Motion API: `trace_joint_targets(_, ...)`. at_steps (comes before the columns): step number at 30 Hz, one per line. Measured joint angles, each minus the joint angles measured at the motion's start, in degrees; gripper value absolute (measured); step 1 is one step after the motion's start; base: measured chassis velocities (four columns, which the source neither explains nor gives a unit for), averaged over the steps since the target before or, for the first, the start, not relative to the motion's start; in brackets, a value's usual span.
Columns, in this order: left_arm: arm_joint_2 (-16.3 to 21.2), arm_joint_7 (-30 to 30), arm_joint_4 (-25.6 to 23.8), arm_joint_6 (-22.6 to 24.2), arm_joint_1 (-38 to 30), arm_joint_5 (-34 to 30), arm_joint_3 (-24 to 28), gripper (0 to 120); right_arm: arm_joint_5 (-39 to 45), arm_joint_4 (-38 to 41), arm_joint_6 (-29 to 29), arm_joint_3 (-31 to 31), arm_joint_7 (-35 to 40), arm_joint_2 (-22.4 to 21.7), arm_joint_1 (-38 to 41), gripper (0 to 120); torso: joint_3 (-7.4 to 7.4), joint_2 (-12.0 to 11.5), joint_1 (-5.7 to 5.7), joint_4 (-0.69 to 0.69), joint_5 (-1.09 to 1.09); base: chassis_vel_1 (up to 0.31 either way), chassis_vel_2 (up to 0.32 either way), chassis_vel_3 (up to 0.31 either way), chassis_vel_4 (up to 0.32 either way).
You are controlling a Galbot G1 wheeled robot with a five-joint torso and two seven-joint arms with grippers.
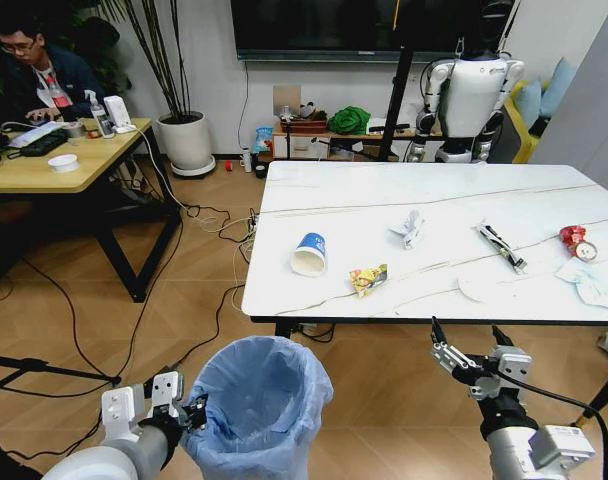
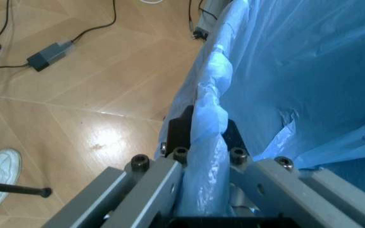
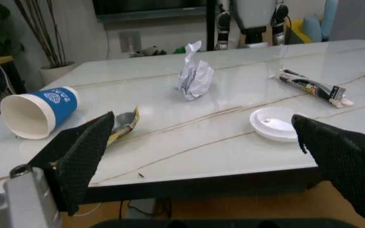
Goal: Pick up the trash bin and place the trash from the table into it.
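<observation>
The trash bin (image 1: pixel 259 400) with its light-blue bag is held up off the floor before the table (image 1: pixel 384 190). My left gripper (image 1: pixel 189 410) is shut on the bin's rim (image 2: pixel 205 137). The right gripper (image 1: pixel 472 345) hangs open just off the table's front edge, its fingers (image 3: pixel 81 156) spread wide. On the table lie a blue-and-white cup (image 1: pixel 310 253) on its side, a yellow wrapper (image 1: pixel 368 280), crumpled paper (image 1: pixel 409 229), a stick wrapper (image 1: pixel 501 246), a white lid (image 1: pixel 474 290), a red can (image 1: pixel 574 240) and a pale mask (image 1: pixel 589 283).
A wooden desk (image 1: pixel 44 170) with a seated person stands at the left. A white plant pot (image 1: pixel 186 140) and another robot (image 1: pixel 469 95) are by the back wall. Cables (image 1: pixel 199 215) run over the floor, and a power adapter (image 2: pixel 49 53) lies near the bin.
</observation>
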Motion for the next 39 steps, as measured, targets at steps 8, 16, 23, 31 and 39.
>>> trace_joint_targets(8,-0.4,1.8,0.0,0.0,0.9,2.1,-0.8,0,5.2,1.5,-2.4,0.7,1.8,-3.8,1.6,100,0.29,0.5,0.23,0.0,0.0,0.0,0.0,0.0,0.0)
trace_joint_targets(16,-0.8,10.2,0.0,0.0,2.8,10.1,-0.9,0,12.1,1.6,-5.5,-0.2,4.4,-8.7,4.2,100,0.2,0.4,0.18,0.01,0.01,0.0,0.0,0.0,0.0)
trace_joint_targets(23,1.3,15.0,0.0,0.0,-0.8,11.9,1.4,0,16.1,1.3,-7.5,-0.1,7.2,-11.4,5.6,100,0.1,0.2,0.09,-0.03,0.0,0.0,0.0,0.0,0.0)
trace_joint_targets(31,1.2,11.0,0.0,0.0,-0.6,10.2,1.3,0,25.2,-1.8,-12.1,-0.4,13.6,-20.2,15.4,100,0.01,0.0,0.02,0.02,0.01,0.0,0.0,0.0,0.0)
trace_joint_targets(39,2.2,8.9,0.0,0.0,0.7,8.5,0.2,0,33.6,-3.2,-14.6,-3.3,16.7,-25.8,22.4,100,-0.05,-0.1,-0.04,0.01,0.0,0.0,0.0,0.0,0.0)
